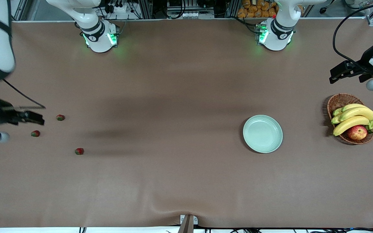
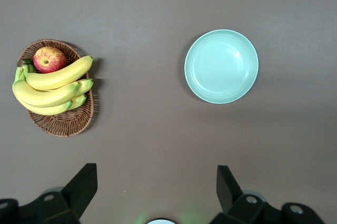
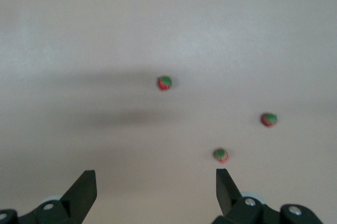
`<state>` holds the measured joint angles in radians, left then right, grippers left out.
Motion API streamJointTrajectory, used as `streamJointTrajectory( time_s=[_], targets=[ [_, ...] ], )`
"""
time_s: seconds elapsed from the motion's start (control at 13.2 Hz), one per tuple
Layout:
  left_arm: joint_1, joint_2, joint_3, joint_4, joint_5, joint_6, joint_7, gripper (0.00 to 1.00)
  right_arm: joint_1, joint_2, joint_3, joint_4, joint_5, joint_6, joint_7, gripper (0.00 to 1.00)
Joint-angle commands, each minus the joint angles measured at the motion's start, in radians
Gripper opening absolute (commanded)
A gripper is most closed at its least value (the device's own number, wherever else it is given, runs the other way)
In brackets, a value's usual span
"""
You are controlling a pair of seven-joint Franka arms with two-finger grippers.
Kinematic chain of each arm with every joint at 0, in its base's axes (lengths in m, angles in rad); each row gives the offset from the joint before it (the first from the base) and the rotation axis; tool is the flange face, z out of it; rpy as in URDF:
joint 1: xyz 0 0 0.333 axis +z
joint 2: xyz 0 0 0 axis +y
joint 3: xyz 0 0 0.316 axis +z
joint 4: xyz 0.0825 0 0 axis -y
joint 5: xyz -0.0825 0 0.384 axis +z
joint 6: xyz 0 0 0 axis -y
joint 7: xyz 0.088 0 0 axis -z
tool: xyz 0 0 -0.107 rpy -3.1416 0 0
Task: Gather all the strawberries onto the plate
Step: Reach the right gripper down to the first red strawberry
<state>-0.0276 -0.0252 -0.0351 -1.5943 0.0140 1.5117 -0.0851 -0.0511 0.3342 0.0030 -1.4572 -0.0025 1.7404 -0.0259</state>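
One strawberry (image 1: 79, 151) lies nearest the front camera, two more strawberries (image 1: 35, 133) (image 1: 60, 117) farther back, all at the right arm's end. The right gripper (image 1: 31, 118) hangs over them, fingers apart. The empty mint-green plate (image 1: 262, 133) sits beside a wicker fruit basket (image 1: 338, 101). The left gripper (image 1: 343, 72) waits above, fingers apart.

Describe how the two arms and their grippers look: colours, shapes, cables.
Both arms are white with black joint bands and green lights glowing at their bases. The left gripper and right gripper are black, each with two flat wedge-shaped fingers. Black cables loop along both wrists.
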Motion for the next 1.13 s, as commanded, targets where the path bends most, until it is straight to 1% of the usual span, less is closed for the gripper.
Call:
streamJointTrajectory(
  time_s=[0.0, 0.3, 0.38, 0.53, 0.61, 0.83, 1.06],
  targets=[
    [0.003, 0.004, 0.001, 0.001, -0.012, 0.008, 0.019, 1.00, -0.049, 0.057, 0.014, 0.024, 0.022, 0.050, -0.005, 1.00],
    [0.002, 0.004, 0.001, -0.006, -0.012, 0.008, 0.019, 1.00, -0.010, 0.202, 0.014, 0.021, 0.016, 0.177, -0.018, 1.00],
    [0.002, 0.004, 0.001, -0.006, -0.012, 0.008, 0.019, 1.00, -0.006, 0.239, 0.018, 0.021, 0.024, 0.179, -0.022, 1.00],
    [0.000, 0.013, 0.001, -0.006, -0.012, 0.016, 0.019, 1.00, 0.049, 0.281, 0.020, 0.021, 0.018, 0.183, -0.012, 1.00],
    [0.000, 0.014, 0.000, -0.007, -0.012, 0.018, 0.019, 1.00, 0.050, 0.307, 0.018, 0.021, 0.007, 0.195, -0.012, 1.00],
    [-0.006, 0.039, 0.000, -0.013, -0.012, 0.064, 0.019, 1.00, 0.016, 0.385, 0.017, -0.014, 0.004, 0.361, -0.012, 1.00],
    [-0.014, 0.065, -0.005, -0.013, -0.019, 0.094, 0.002, 1.00, -0.001, 0.422, 0.017, -0.020, 0.004, 0.407, -0.014, 1.00]
  ],
)
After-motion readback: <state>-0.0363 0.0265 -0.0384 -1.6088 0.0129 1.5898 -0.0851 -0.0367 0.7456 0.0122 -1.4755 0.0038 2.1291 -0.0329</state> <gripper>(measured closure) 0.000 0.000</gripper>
